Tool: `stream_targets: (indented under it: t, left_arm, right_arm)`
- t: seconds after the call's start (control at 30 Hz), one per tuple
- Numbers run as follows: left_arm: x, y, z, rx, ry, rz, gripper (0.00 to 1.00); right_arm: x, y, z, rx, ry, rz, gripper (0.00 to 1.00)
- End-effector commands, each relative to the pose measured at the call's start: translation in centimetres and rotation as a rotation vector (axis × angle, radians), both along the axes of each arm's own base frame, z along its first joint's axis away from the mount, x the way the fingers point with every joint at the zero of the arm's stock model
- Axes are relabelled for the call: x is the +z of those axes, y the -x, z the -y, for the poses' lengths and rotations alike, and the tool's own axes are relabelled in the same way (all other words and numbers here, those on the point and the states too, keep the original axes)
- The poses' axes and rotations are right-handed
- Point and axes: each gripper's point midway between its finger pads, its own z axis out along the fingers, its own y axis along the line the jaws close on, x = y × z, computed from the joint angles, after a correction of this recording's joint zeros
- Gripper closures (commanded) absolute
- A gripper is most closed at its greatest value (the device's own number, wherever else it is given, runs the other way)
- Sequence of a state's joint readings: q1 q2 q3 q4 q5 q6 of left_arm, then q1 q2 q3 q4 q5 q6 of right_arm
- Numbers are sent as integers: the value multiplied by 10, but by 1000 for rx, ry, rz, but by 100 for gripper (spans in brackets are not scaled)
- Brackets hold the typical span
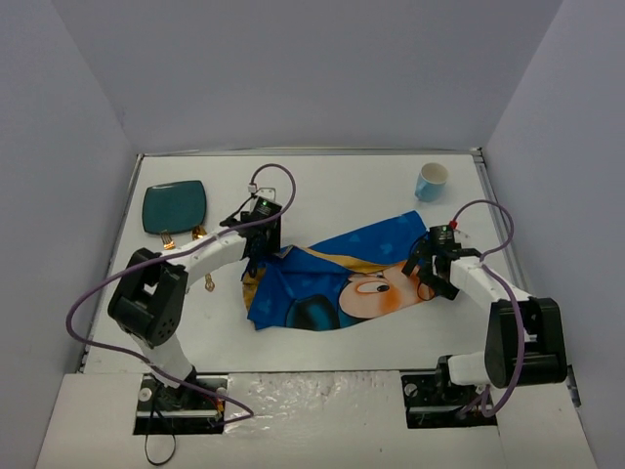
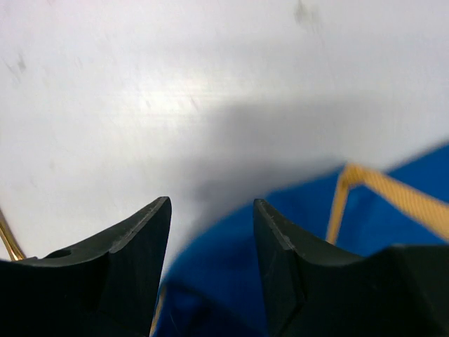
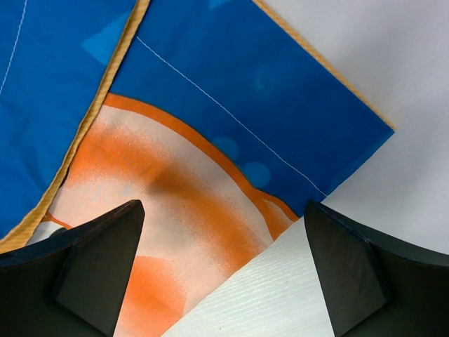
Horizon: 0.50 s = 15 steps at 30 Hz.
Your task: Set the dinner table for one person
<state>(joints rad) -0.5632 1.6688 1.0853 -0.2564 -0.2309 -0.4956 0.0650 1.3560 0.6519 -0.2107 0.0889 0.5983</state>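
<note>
The blue Mickey Mouse placemat (image 1: pixel 332 278) lies crumpled and partly folded on the middle of the white dinner table (image 1: pixel 352 186). My left gripper (image 1: pixel 262 244) is open low over the mat's back left corner; in the left wrist view the blue cloth (image 2: pixel 231 281) lies between and below its fingers (image 2: pixel 137 239). My right gripper (image 1: pixel 430 269) is open wide just above the mat's right end; the right wrist view shows orange and blue print (image 3: pixel 196 140) and the mat's edge with the white table beyond it between the jaws.
A teal square plate (image 1: pixel 174 207) sits at the back left with gold cutlery (image 1: pixel 181 237) at its near edge; a gold piece also shows in the left wrist view (image 2: pixel 7 242). A blue and white cup (image 1: pixel 431 181) stands at the back right. Grey walls enclose the table.
</note>
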Motion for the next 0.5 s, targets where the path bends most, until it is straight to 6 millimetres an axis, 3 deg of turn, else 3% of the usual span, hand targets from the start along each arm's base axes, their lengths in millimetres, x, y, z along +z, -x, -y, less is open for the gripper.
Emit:
stream_targets:
  t: [0.0, 0.07, 0.1, 0.23, 0.3, 0.37, 0.47]
  left_arm:
    - [54, -78, -15, 39, 24, 181, 54]
    - [88, -114, -16, 38, 53, 255, 53]
    - [98, -121, -17, 38, 56, 275, 51]
    - [132, -126, -21, 33, 80, 305, 36]
    - [148, -110, -23, 53, 127, 305, 21]
    - [143, -75, -32, 94, 160, 239, 13]
    - [127, -23, -48, 175, 202, 156, 9]
  right_arm:
    - [4, -7, -2, 16, -15, 28, 6]
    - [12, -12, -8, 36, -42, 57, 6]
    - [17, -16, -8, 40, -44, 73, 6]
    - [42, -28, -9, 55, -42, 147, 4]
    - [50, -30, -8, 54, -38, 169, 4]
    - [56, -31, -9, 56, -44, 178, 3]
    - [62, -31, -11, 59, -54, 194, 3]
